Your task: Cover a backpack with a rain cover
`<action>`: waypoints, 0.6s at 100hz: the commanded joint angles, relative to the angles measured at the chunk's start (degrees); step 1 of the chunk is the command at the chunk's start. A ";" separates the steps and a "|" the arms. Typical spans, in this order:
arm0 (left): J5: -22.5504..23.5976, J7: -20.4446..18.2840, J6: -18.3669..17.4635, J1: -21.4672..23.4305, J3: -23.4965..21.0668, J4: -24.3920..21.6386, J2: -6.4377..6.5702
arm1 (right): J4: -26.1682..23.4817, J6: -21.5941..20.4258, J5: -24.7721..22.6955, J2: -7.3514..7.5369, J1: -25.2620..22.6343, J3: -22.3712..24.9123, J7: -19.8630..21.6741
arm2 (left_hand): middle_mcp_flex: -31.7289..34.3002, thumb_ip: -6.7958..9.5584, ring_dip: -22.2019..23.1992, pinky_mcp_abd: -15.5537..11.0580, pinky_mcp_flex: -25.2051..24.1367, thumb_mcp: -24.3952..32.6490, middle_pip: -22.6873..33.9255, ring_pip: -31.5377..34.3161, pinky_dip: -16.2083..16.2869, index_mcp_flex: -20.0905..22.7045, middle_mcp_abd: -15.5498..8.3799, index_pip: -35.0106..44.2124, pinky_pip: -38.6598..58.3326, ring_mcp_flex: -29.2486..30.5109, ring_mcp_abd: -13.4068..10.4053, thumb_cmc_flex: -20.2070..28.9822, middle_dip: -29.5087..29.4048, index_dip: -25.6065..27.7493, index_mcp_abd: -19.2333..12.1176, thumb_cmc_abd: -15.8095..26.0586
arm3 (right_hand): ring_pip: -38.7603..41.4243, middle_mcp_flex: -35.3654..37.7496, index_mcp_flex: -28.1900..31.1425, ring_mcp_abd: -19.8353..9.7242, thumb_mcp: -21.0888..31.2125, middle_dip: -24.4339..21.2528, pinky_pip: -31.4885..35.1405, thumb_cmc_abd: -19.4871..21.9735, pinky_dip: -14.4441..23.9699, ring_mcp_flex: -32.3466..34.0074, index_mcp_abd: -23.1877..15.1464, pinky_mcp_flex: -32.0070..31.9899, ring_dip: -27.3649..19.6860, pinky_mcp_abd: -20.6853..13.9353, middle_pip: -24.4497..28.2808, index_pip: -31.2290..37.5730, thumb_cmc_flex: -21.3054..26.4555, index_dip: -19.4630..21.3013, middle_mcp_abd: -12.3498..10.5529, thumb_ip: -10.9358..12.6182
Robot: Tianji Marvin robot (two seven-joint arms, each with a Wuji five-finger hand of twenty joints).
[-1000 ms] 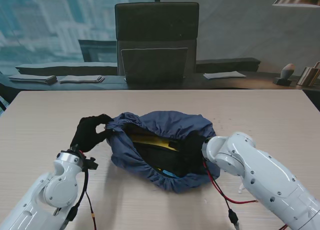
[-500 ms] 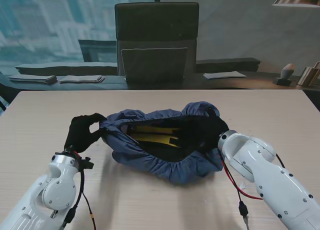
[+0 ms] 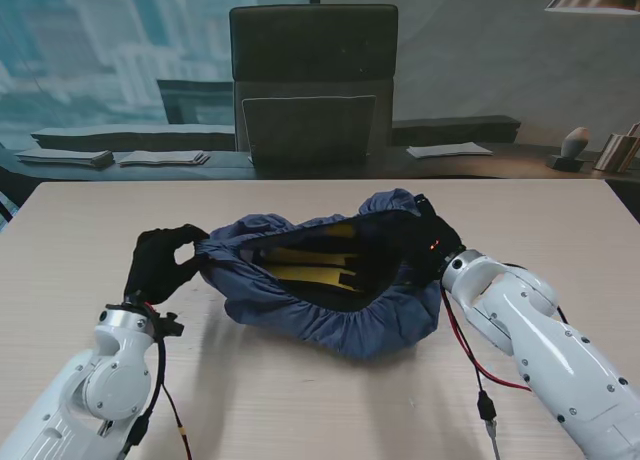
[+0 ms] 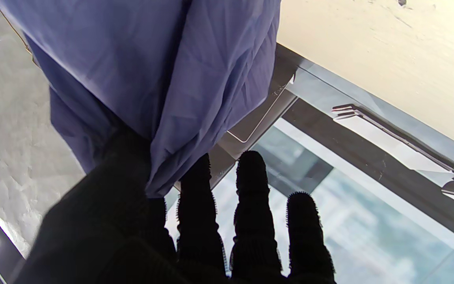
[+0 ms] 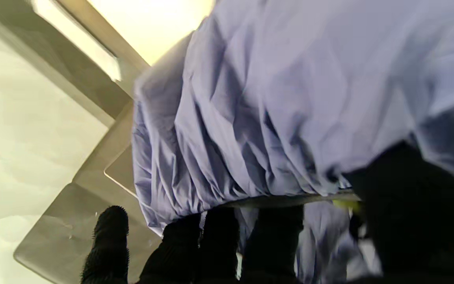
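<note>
Your left hand (image 3: 160,262) pinches the left end of the rain cover (image 3: 300,310) between thumb and forefinger; the left wrist view shows the blue fabric clamped there, with the other three fingers (image 4: 250,205) extended and free of the cloth; your right hand (image 3: 432,242) is closed on the cover's right end, and the right wrist view shows several fingers (image 5: 219,236) curled under the gathered elastic hem, one finger standing apart from it; between the two hands the cover is stretched wide with its opening facing up; inside the opening you see the backpack (image 3: 320,265), dark with yellow panels, lying within the cover; the cover's bunched hem nearer to me is held up above the table (image 3: 300,410), roughly at its centre; beyond the far edge of the table stands a dark chair (image 3: 313,80).
</note>
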 commanded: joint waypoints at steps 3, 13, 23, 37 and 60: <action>-0.68 -0.67 -0.48 -0.82 -0.51 0.32 -0.29 | 2.32 0.92 -0.21 0.83 1.98 -0.85 -3.10 | -1.04 1.52 1.59 0.25 -0.25 1.53 1.08 1.32 1.29 1.91 0.25 6.08 2.33 0.57 0.17 4.98 0.13 1.82 -5.67 3.72 | 0.58 2.79 14.52 2.32 5.98 0.93 2.63 -8.30 -1.72 0.50 -3.97 -0.07 0.40 1.89 1.31 15.67 6.13 -3.73 -2.36 -9.05; -0.80 -1.91 -0.59 -1.59 -1.06 0.19 -0.09 | 3.82 3.03 -0.04 0.78 2.48 -1.04 -5.21 | -1.18 1.66 1.61 0.27 -0.12 1.02 1.36 1.40 1.36 1.73 0.37 6.26 2.43 0.65 0.36 5.36 0.08 1.65 -5.39 3.86 | 2.35 7.48 22.20 2.97 7.79 1.23 4.39 -7.26 -3.42 2.75 -3.00 -0.09 1.39 2.24 1.29 17.56 7.42 3.13 -1.45 -8.59; -0.93 -3.50 -0.80 -2.60 -1.69 -0.34 0.16 | 6.13 7.09 0.02 0.67 3.39 -1.79 -13.07 | -1.91 1.99 1.78 0.13 -0.18 -0.71 1.90 1.73 1.53 1.06 0.46 7.05 2.67 0.47 0.48 6.46 0.13 1.38 -5.08 4.42 | 4.17 10.09 21.73 3.07 9.23 1.51 7.27 -4.33 -3.70 5.08 -3.20 0.13 2.35 2.30 1.58 16.30 6.98 9.02 -0.63 -7.91; -1.56 -5.42 -1.29 -4.68 -1.93 -1.19 0.39 | 8.86 12.59 4.76 -0.62 4.96 -2.61 -26.73 | -2.39 2.44 1.79 -0.17 -0.01 -2.38 2.20 1.83 1.67 0.51 0.35 7.58 2.88 0.42 0.34 7.42 0.01 1.07 -5.01 5.02 | 3.85 7.12 21.49 1.16 11.15 1.45 8.53 -2.40 -4.85 2.77 -1.45 0.39 2.42 0.60 0.98 15.81 7.79 13.14 0.90 -7.13; -1.78 -4.17 -2.32 -8.80 0.30 -1.79 0.01 | 8.57 6.93 18.69 -4.26 4.77 -2.23 -36.35 | -4.51 4.50 1.87 -2.23 0.63 -10.86 3.68 2.68 2.46 -1.54 0.55 8.29 4.34 -0.21 0.59 11.54 -1.45 -0.44 -5.64 7.83 | 5.04 5.97 19.75 1.51 10.86 2.00 12.42 0.78 -4.00 4.29 -2.37 0.74 2.81 -0.07 3.16 14.83 7.20 18.13 3.00 -6.31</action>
